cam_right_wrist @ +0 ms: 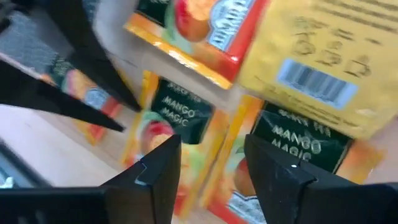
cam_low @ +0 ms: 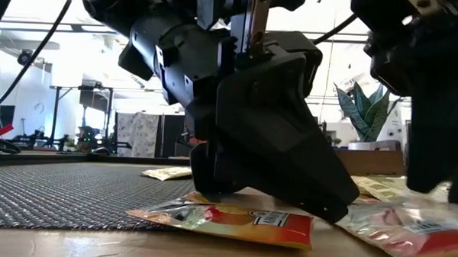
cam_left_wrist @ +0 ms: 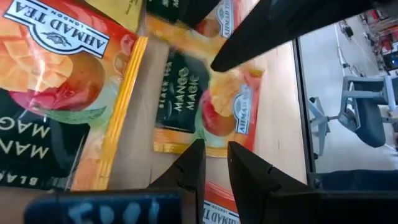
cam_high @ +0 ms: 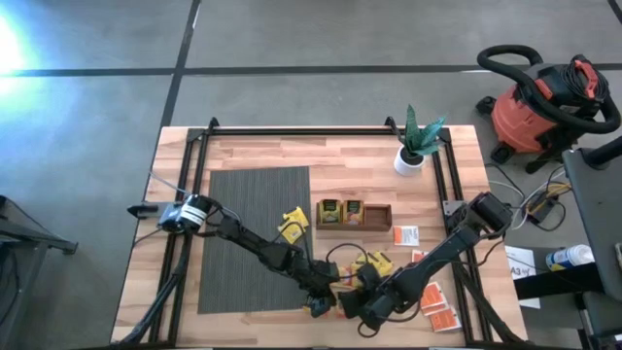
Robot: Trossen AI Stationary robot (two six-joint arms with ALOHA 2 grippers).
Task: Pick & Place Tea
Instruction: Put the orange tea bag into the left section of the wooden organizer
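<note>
Orange "Mango Magic" sachets (cam_right_wrist: 177, 134), in every view

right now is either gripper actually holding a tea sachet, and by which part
Neither. The right gripper hangs open above the Mango Magic sachets, nothing between its fingers. The left gripper shows a narrow empty gap, just short of a sachet's edge.

A potted plant (cam_high: 416, 144), grey mat (cam_high: 255, 233), red vacuum (cam_high: 540, 105).

Sachet (cam_left_wrist: 205, 106): orange-yellow, dark green panel (mango print); mat (cam_high: 255, 233) grey, ribbed.
</note>
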